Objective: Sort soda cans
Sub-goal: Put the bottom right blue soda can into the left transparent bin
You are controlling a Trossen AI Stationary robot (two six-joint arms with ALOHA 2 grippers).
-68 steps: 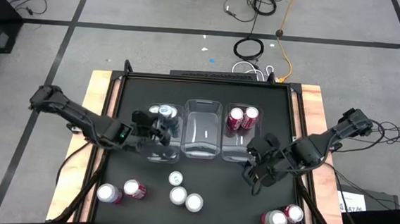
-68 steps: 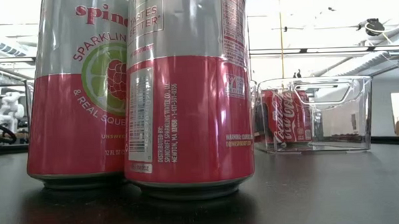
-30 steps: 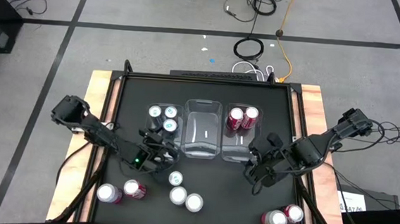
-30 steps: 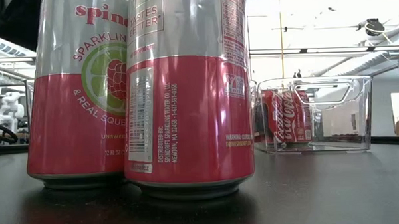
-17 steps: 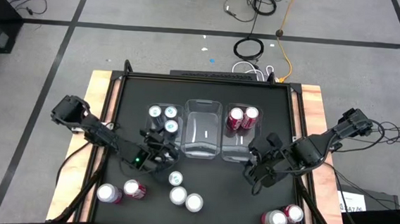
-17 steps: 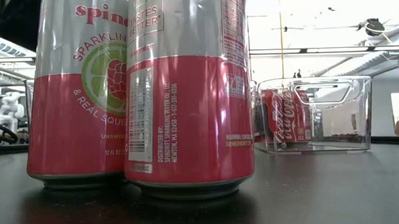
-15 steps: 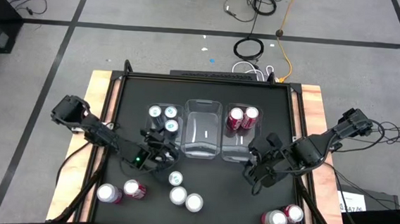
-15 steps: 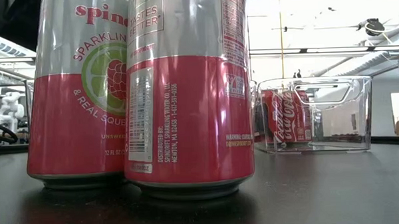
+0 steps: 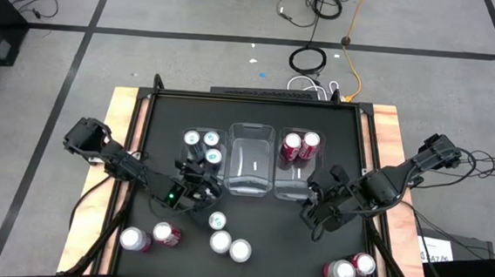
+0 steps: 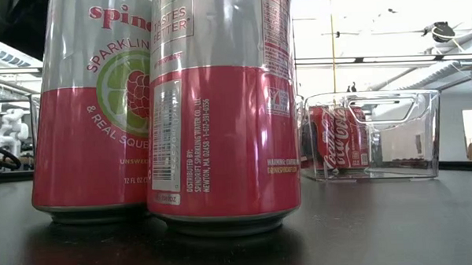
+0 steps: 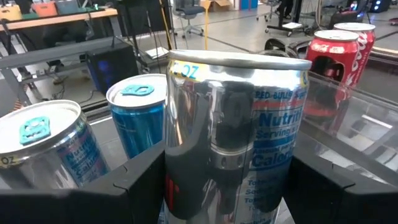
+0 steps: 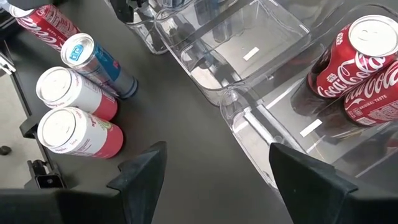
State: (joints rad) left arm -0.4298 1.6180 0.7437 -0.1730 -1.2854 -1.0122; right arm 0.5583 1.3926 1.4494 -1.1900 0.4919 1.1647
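Two blue soda cans stand in the left clear bin (image 9: 186, 165), at its far end (image 9: 192, 138), and a third is held up nearer (image 9: 212, 156). My left gripper (image 9: 207, 169) is shut on that nearer can (image 11: 236, 124), reaching in from the near left. Two dark red cans (image 9: 299, 145) stand in the right bin (image 9: 292, 190). My right gripper (image 9: 316, 215) hangs open over bare table by that bin's near end, touching nothing (image 12: 217, 186). Loose cans stand along the near edge, among them a blue one (image 9: 217, 221) and two pink ones (image 9: 229, 245). My left gripper pinches the blue can's side walls (image 11: 180, 186) between its two fingers (image 11: 134, 186), one on each side. The fingers come nearly level from the table's near left. The can is held upright above the floor of the left bin; the fingers hide its base.
The middle bin (image 9: 252, 134) holds no cans. More cans stand at the near left (image 9: 135, 240), (image 9: 166, 234) and the near right (image 9: 340, 272), (image 9: 364, 264). Two pink cans (image 10: 219, 109) fill the low view, with the right bin (image 10: 371, 163) behind them.
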